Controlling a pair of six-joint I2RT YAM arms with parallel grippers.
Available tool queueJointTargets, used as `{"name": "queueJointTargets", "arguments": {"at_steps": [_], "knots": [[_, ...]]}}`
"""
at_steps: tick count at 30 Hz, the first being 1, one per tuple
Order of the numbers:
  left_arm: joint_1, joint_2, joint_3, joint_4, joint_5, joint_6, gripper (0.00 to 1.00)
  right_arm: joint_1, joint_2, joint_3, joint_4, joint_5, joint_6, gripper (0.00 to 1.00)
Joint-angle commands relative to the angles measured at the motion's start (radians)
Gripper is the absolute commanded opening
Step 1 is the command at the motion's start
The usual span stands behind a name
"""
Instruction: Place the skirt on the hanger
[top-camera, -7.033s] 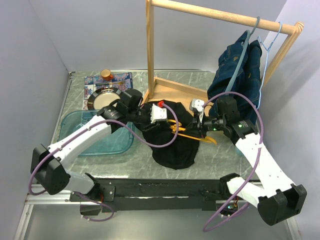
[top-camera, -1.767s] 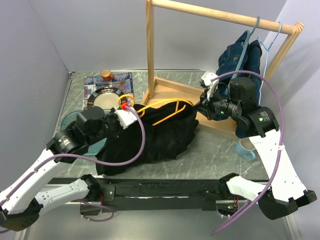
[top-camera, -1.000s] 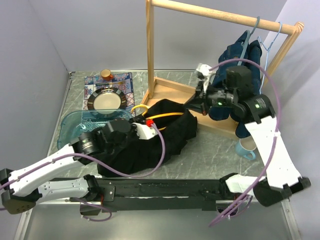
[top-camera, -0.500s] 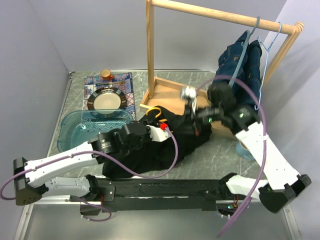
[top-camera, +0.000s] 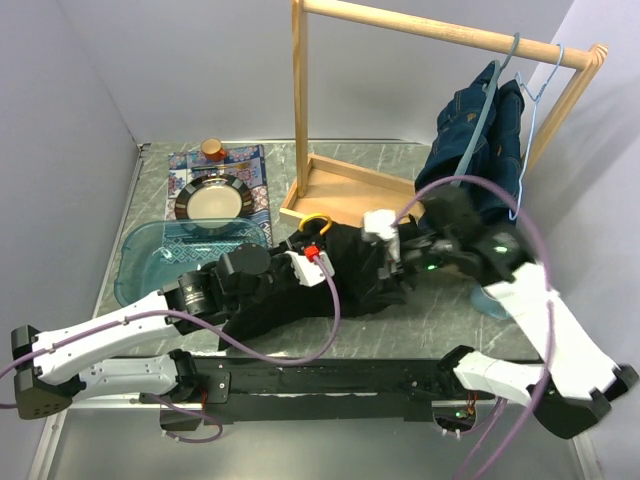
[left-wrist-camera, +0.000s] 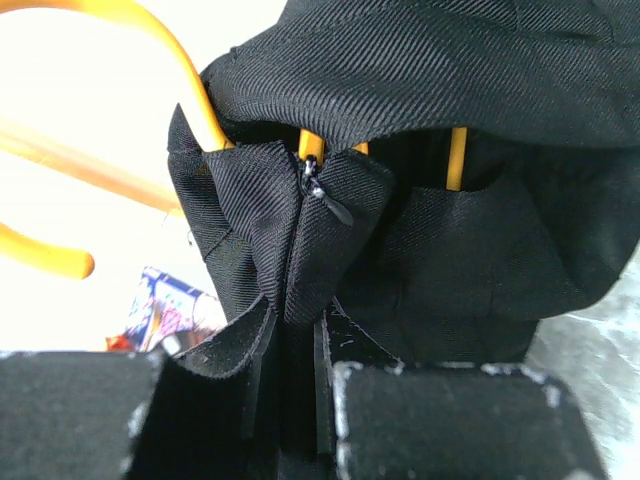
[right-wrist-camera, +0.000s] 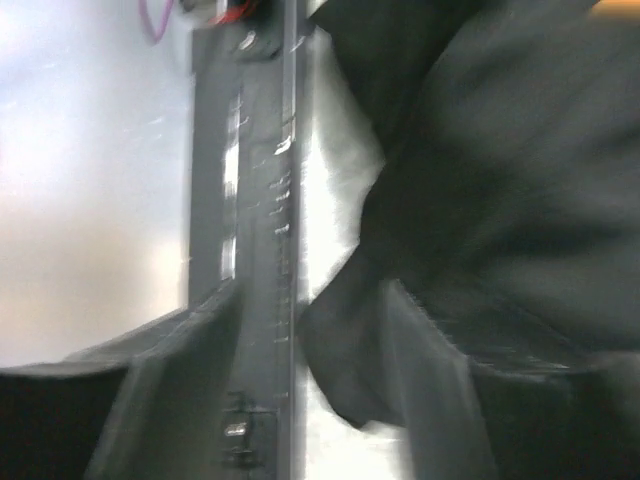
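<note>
The black skirt (top-camera: 345, 288) is held bunched above the table between both arms. The orange hanger (top-camera: 318, 224) is inside it, with only its hook sticking out at the top. In the left wrist view the hanger (left-wrist-camera: 185, 75) runs under the waistband of the skirt (left-wrist-camera: 450, 60), beside the zipper. My left gripper (top-camera: 325, 252) (left-wrist-camera: 295, 340) is shut on the skirt's waistband below the zipper. My right gripper (top-camera: 388, 268) (right-wrist-camera: 310, 330) is open at the skirt's right end, with a corner of the skirt (right-wrist-camera: 500, 200) hanging between its spread fingers.
A wooden rack (top-camera: 300, 110) stands behind, with a denim garment (top-camera: 478, 140) on a blue hanger. A teal tray (top-camera: 150, 255) is at the left, with a plate (top-camera: 212, 200) on a patterned mat behind it. A teal mug (top-camera: 490, 298) sits by the right arm.
My right gripper has opened and moved to the skirt's right end. The skirt has been lifted higher above the table. The left gripper has closed on the waistband.
</note>
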Motion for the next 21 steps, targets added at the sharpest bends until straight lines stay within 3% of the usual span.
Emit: {"name": "queueJointTargets", "arguments": {"at_steps": [1, 2, 5, 9, 14, 21], "knots": [[0.0, -0.054, 0.005, 0.022, 0.125, -0.027, 0.01, -0.025, -0.077, 0.164, -0.088, 0.067, -0.093, 0.79], [0.002, -0.058, 0.006, 0.014, 0.147, -0.028, 0.01, -0.028, -0.077, 0.175, -0.085, 0.085, -0.096, 0.85], [-0.001, -0.057, 0.018, -0.018, 0.193, -0.042, 0.01, -0.028, -0.025, 0.209, -0.072, 0.159, -0.114, 0.89], [-0.01, -0.043, 0.049, -0.038, 0.26, -0.067, 0.01, -0.028, 0.088, 0.289, -0.148, 0.182, -0.218, 0.9], [-0.032, -0.034, 0.067, -0.023, 0.289, -0.079, 0.01, -0.015, 0.188, 0.258, -0.197, 0.116, -0.283, 0.86], [-0.043, -0.054, 0.048, 0.0, 0.263, -0.08, 0.01, 0.008, 0.159, 0.058, -0.184, 0.033, -0.299, 0.77]]}}
